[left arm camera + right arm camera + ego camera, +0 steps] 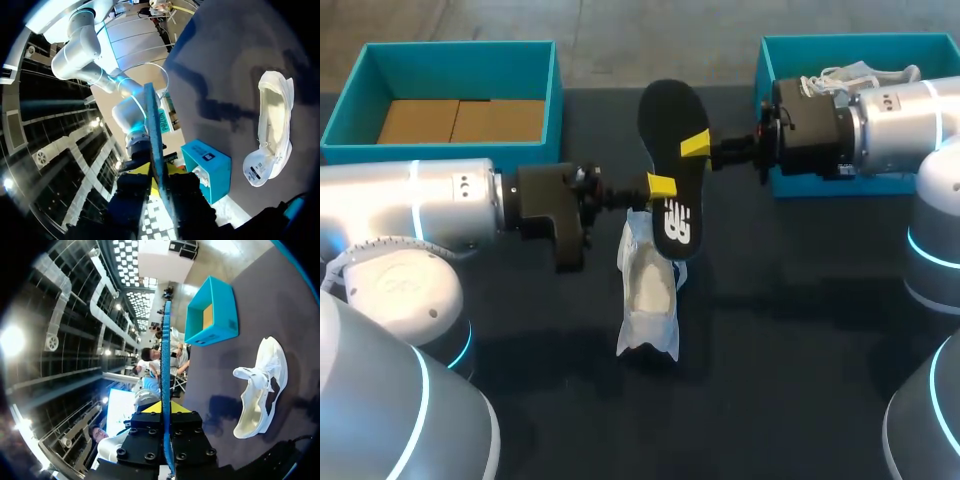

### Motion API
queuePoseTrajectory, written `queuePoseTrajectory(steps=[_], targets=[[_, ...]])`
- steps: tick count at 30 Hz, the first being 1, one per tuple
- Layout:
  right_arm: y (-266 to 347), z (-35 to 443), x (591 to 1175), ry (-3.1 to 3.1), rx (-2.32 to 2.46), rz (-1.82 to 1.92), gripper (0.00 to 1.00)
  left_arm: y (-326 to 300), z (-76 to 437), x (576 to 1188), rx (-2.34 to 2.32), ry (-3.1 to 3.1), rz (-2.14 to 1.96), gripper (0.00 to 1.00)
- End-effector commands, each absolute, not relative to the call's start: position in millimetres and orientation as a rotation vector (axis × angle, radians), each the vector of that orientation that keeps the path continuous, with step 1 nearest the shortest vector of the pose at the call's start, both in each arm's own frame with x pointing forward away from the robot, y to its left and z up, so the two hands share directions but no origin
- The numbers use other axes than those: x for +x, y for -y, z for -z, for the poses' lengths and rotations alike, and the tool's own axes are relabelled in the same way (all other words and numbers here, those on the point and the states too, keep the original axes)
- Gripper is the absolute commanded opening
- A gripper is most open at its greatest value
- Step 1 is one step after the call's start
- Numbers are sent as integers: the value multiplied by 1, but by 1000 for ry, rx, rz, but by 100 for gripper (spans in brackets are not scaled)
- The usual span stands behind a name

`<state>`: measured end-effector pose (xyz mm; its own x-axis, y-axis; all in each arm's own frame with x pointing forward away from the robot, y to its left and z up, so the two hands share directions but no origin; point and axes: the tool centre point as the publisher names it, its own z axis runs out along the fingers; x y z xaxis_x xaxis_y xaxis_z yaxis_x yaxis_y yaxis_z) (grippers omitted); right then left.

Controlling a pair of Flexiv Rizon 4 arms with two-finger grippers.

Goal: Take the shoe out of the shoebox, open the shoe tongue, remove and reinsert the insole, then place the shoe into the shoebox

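A black insole [675, 150] hangs in the air above the table, held edge-on between my two arms. My right gripper [696, 144] is shut on its right edge; in the right wrist view the insole [165, 365] runs straight out from between the right gripper's [165, 407] closed fingers. My left gripper [661, 186] is at the insole's lower left edge. In the left wrist view the insole [152, 125] stands between that gripper's [155, 172] fingers with a gap showing on one side, so it is open. The white shoe [648, 290] [272, 130] [260, 390] lies on the table under the insole, tongue pulled open.
A teal shoebox [460, 45] [212, 315] with a cardboard liner stands at the back left. A second teal box [860, 42] [207, 167] at the back right holds another white shoe [850, 75], just behind my right wrist.
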<state>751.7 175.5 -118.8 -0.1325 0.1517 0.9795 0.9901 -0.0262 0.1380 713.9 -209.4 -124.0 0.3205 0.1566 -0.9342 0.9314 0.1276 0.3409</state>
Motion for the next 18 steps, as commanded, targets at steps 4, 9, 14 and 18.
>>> queuePoseTrajectory(steps=[4,9,14,18], targets=[[-178,129,756,1395,-1297,1253,0,195,123,717,1373,-1140,775,100],[-177,138,758,1393,-1324,1236,0,183,122,720,1430,-1190,767,100],[-178,148,758,1394,-1345,1214,0,173,121,724,1518,-1264,744,100],[-179,155,758,1393,-1363,1199,0,168,121,726,1595,-1346,729,100]])
